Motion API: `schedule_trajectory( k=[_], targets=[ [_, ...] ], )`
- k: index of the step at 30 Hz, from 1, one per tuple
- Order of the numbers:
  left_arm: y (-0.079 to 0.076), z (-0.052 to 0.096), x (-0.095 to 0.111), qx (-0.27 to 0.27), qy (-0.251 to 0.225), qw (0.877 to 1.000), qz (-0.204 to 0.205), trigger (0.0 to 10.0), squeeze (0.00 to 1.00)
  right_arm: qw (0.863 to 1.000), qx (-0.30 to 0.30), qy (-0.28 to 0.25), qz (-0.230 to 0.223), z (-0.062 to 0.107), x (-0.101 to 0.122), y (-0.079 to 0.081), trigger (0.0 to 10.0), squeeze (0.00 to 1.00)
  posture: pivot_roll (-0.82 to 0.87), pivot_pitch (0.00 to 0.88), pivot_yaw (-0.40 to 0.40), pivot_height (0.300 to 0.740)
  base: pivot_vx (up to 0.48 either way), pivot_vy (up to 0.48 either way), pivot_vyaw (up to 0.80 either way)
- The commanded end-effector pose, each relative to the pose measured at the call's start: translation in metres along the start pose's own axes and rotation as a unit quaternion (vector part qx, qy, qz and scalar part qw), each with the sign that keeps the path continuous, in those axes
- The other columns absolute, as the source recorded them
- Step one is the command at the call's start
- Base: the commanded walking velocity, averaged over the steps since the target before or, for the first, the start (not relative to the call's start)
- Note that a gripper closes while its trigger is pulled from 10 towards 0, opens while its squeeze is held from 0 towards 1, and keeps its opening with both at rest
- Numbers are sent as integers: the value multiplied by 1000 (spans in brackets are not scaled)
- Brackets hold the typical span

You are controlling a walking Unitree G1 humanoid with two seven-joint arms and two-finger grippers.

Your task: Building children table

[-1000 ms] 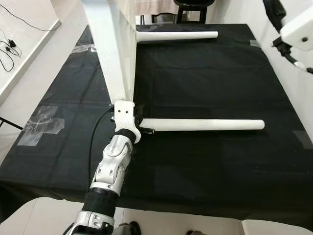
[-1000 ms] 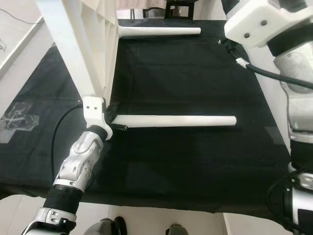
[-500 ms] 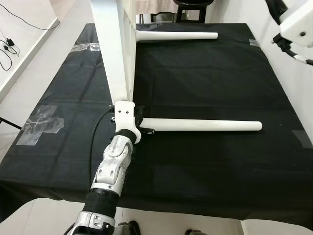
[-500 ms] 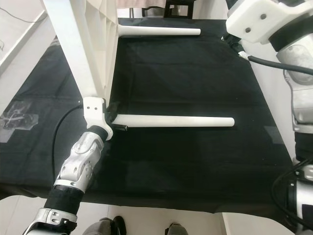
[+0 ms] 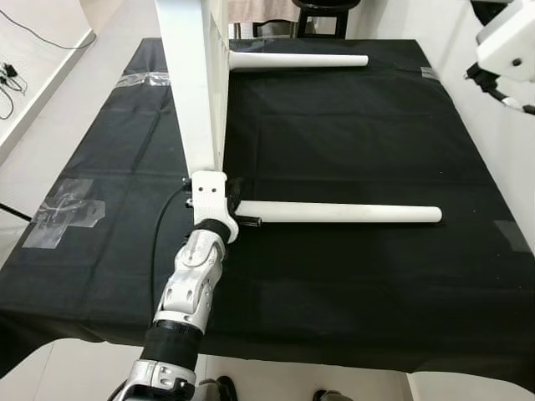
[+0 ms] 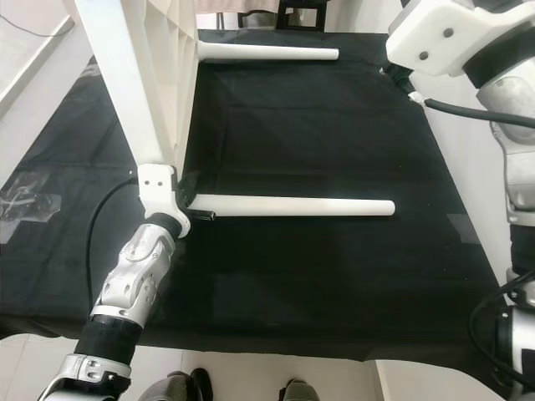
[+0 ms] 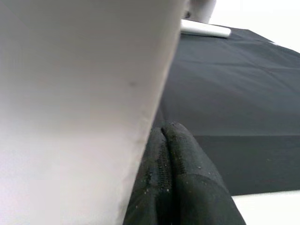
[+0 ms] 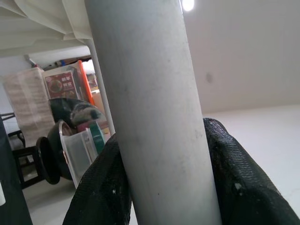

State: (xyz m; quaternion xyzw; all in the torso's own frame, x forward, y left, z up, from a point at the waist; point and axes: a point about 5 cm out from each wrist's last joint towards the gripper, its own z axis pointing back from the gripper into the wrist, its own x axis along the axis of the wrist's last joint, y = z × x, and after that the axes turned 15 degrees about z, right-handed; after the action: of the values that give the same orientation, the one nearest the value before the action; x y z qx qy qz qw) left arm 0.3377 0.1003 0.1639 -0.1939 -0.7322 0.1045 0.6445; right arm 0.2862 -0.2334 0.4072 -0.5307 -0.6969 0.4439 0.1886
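We stand at a table draped in a black cloth (image 5: 351, 125), with the white tabletop (image 5: 191, 75) of the children's table tipped on edge at our left, two of its legs lying out across the cloth: the near leg (image 5: 343, 212) in front of us, the far leg (image 5: 297, 61) towards the back edge.

Our left gripper (image 7: 176, 183) sits at the bottom corner of the tabletop, where the near leg joins; its two black fingers are pressed together beside the panel, bracing rather than clasping it. Our right gripper (image 8: 164, 187) is raised high at the right, its fingers clamped round a white cylindrical leg (image 8: 154, 108).

We judge the step in hand to be turning the table, its legs already fitted. That calls for moving the table by the held leg, already joined to the panel, while the left steadies the panel.

The cloth to the right of the panel lies open, so there is room to swing. The front edge is close behind the left arm.
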Motion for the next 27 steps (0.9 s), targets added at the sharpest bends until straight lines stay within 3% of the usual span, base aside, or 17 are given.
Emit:
schedule_trajectory(
  k=[1,2,6,11,13,14,16,20,23,25,26,27],
  targets=[
    [23,2,7,63,-26,998,-17,10000,0,1000,3,6,-28,0,-2,6,0,0,-78,174,-21,740,0,0,0],
    [23,2,7,63,-26,998,-17,10000,0,1000,3,6,-28,0,-2,6,0,0,-78,174,-21,740,0,0,0],
    [49,2,28,132,-80,987,-42,10000,0,999,18,29,-39,3,-10,12,0,0,-74,178,-22,740,0,0,0],
    [70,-1,53,159,-117,978,-69,10000,0,997,29,54,-48,8,-17,18,0,0,-71,182,-20,740,0,0,0],
    [102,0,87,201,-155,963,-95,10000,0,994,40,84,-53,15,-22,21,0,0,-77,185,-16,740,0,0,0],
    [102,0,87,201,-155,963,-95,10000,0,994,40,84,-53,15,-22,21,0,0,-77,185,-16,740,0,0,0],
    [119,4,109,224,-179,952,-111,10000,0,991,49,109,-59,20,-26,25,0,0,-76,186,-13,740,0,0,0],
    [125,7,127,231,-200,944,-125,10000,0,985,62,139,-77,26,-32,33,0,0,-72,185,-17,740,0,0,0],
    [125,6,170,222,-251,931,-147,10000,0,962,96,202,-157,41,-39,62,0,0,-49,187,-25,740,0,0,0],
    [125,6,170,222,-251,931,-147,10000,0,962,96,202,-157,41,-39,62,0,0,-49,187,-25,740,0,0,0],
    [118,3,191,203,-273,926,-164,10000,0,948,102,224,-202,47,-38,76,0,0,-41,189,-27,740,0,0,0],
    [118,3,191,203,-273,926,-164,10000,0,948,102,224,-202,47,-38,76,0,0,-41,189,-27,740,0,0,0]
  ],
)
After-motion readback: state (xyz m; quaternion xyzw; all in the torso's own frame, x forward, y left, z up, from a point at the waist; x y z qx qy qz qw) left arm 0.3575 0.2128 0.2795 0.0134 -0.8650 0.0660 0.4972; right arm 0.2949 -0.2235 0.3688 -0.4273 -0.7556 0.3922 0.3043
